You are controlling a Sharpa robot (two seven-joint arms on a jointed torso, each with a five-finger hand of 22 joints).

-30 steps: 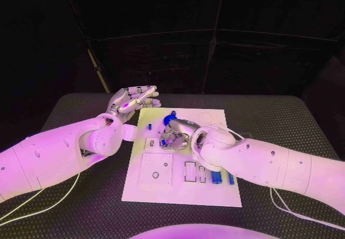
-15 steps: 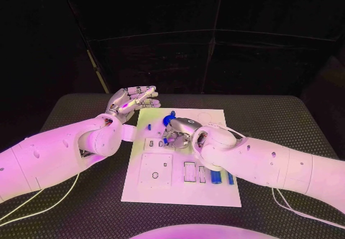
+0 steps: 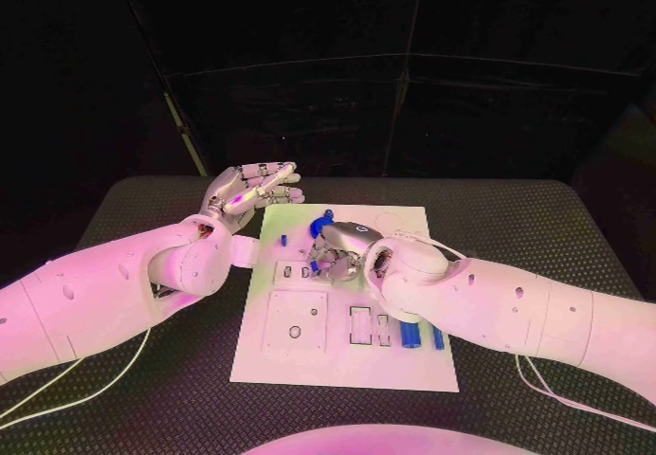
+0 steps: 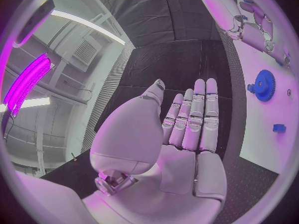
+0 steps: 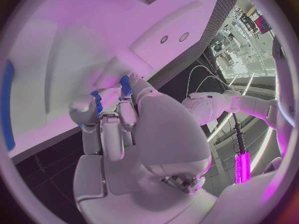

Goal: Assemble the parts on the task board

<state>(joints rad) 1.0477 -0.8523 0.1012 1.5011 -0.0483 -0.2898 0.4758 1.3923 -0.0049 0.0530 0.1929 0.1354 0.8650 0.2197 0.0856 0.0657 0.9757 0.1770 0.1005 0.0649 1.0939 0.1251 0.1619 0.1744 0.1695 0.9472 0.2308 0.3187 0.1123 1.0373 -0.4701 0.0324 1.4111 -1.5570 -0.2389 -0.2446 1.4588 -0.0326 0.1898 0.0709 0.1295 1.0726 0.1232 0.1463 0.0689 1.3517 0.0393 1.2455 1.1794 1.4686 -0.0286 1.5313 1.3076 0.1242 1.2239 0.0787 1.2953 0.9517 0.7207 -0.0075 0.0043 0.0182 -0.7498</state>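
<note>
The white task board (image 3: 342, 355) lies in the middle of the black table. My right hand (image 3: 335, 256) hovers low over its far half with the fingers curled in, and pinches a small blue part (image 5: 96, 103) at the fingertips (image 5: 126, 84). A blue gear (image 3: 322, 226) sits on the board just beyond that hand, and it appears again as the gear (image 4: 264, 85) in the left wrist view. My left hand (image 3: 253, 194) is raised off the board's far left corner, its fingers (image 4: 199, 114) straight, holding nothing.
Two long blue parts (image 3: 410, 334) lie side by side near the board's right edge. A small blue peg (image 3: 284, 241) stands near the far left of the board. Rectangular slots (image 3: 362, 324) and a square plate with a hole (image 3: 297, 322) mark the board's near half.
My right hand's fingertips have edged slightly to the right. The left hand and the gear have stayed where they were.
</note>
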